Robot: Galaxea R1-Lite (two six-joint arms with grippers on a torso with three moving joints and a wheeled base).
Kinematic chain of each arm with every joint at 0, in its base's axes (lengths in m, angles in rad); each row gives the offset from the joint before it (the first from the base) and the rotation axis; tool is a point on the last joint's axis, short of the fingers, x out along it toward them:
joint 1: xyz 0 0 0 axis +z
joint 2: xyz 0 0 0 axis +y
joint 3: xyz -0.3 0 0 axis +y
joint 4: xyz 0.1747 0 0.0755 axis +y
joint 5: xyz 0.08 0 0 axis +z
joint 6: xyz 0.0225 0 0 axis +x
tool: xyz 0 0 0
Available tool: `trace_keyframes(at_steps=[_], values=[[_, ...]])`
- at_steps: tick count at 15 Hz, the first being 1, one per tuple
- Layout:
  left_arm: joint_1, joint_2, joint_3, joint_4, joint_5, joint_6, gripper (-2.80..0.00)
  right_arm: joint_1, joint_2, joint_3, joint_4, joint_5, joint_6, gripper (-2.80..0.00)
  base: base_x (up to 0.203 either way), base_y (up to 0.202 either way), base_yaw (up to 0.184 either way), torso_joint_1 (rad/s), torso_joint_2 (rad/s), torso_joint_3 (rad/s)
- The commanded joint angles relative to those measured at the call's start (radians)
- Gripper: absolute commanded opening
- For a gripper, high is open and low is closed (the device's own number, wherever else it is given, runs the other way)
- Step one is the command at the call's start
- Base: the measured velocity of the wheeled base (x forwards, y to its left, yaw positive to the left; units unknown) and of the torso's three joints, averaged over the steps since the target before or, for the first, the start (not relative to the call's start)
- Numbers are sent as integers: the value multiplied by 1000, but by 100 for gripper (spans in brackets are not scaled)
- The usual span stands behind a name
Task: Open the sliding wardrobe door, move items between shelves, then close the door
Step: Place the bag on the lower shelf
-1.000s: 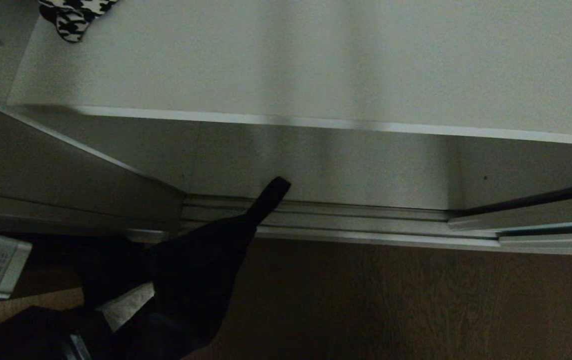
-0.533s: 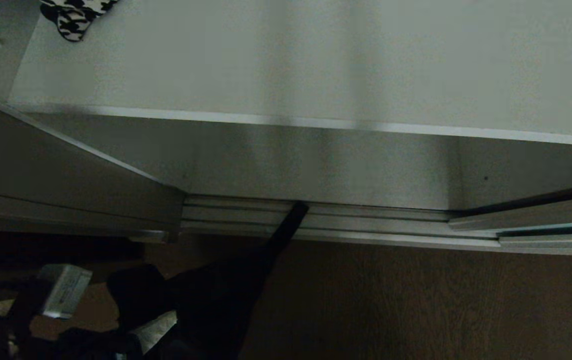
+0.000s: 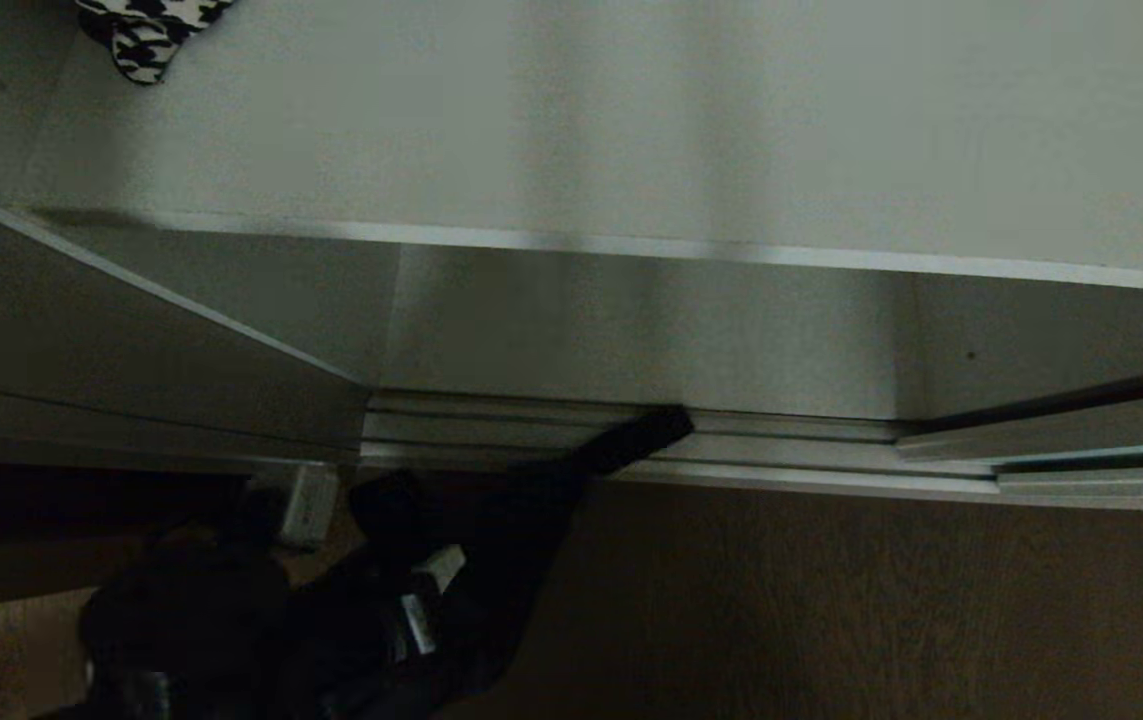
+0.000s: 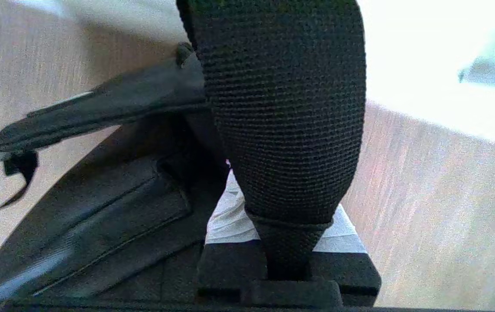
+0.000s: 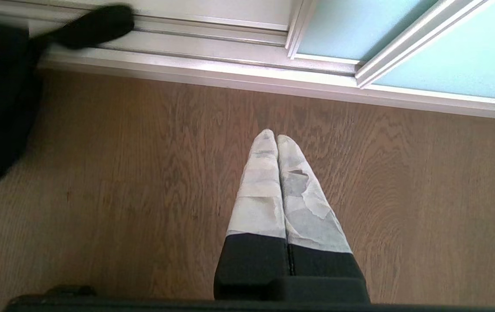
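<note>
Clamped on black bag's webbing strap — left gripper (right gripper pressed closed, parked); lift clear of floor track onto shelf.

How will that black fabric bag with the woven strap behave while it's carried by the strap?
Probably floppy: the black fabric bag sags in soft folds below the left gripper, whose jaws are shut on its black woven strap. Likely to swing, since it hangs from that single strap. The coarse weave looks grippy, so slipping seems unlikely.
</note>
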Motion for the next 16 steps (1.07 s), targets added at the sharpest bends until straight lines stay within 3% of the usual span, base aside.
trace_keyframes(at_steps=[1,4,7,12,16], values=[[-12,98,-103,-17,66,-54,-280,0,-2,0,0,0,0,-280,0,0,0,0,0,0],[-16,140,-162,-28,130,-99,-280,0,-2,0,0,0,0,-280,0,0,0,0,0,0],[-16,193,-174,-28,129,-109,-280,0,-2,0,0,0,0,-280,0,0,0,0,0,0],[-11,260,-322,-18,127,-113,-280,0,-2,0,0,0,-1,-280,0,0,0,0,0,0],[60,383,-432,-17,128,-145,-280,0,-2,0,0,0,0,-280,0,0,0,0,0,0]])
